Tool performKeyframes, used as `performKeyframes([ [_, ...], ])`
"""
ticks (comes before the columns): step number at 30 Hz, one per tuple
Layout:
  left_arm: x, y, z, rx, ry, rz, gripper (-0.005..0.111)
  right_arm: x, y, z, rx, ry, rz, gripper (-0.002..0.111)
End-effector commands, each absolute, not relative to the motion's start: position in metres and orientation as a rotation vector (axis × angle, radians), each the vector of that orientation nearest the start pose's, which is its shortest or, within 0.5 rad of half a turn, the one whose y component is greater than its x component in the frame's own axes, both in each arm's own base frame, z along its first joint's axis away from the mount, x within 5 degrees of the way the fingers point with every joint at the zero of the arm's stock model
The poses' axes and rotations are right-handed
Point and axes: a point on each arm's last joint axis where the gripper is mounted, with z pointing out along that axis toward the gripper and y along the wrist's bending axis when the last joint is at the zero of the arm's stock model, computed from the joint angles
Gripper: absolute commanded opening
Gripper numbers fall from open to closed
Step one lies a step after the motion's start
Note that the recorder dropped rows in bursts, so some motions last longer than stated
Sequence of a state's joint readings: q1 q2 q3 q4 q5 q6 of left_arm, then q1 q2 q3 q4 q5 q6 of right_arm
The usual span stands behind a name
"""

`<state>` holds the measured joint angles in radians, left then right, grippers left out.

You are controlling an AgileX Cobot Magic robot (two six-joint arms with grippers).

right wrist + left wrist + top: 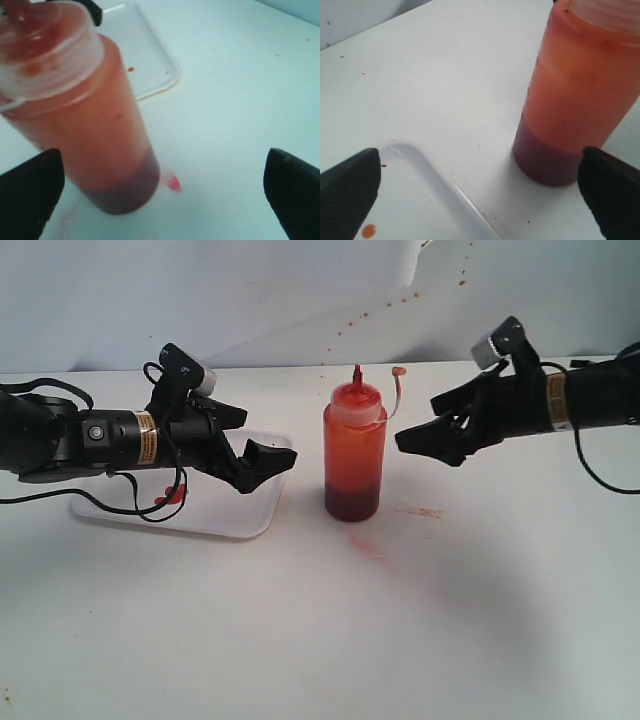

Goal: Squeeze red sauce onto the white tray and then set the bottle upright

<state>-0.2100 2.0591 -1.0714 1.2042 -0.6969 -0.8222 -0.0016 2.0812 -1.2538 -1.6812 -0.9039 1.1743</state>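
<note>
Bottle: upright on the table, just right of the tray, dark sauce at its base.
Tray: red sauce drops inside.
Left gripper: released, empty, above the tray.
Right gripper: released, empty, beside the bottle.

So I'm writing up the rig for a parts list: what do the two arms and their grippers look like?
Both arms are black, tube-shaped, each with a yellow-orange label band near the wrist. The left gripper and right gripper have chunky black angular fingers. A small black-and-silver camera sits atop each wrist, and thin black cables loop along and below both arms.
</note>
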Motion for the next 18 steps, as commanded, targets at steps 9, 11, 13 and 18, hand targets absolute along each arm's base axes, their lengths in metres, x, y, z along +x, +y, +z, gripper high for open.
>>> performKeyframes([
  [9, 0.381, -0.136, 0.141, 0.84, 1.907, -0.65, 0.035, 0.405, -0.02, 0.166, -0.7, 2.033, 0.768, 0.0],
  [11, 0.379, -0.135, 0.154, 0.84, 1.884, -0.635, 0.001, 0.4, -0.023, 0.176, -0.689, 2.019, 0.741, 0.0],
  [13, 0.376, -0.135, 0.179, 0.771, 1.868, -0.673, 0.0, 0.389, -0.026, 0.19, -0.573, 1.999, 0.609, 0.0],
  [18, 0.351, -0.126, 0.223, 0.813, 1.819, -0.569, 0.0, 0.349, -0.032, 0.225, -0.433, 1.798, 0.263, 0.0],
])
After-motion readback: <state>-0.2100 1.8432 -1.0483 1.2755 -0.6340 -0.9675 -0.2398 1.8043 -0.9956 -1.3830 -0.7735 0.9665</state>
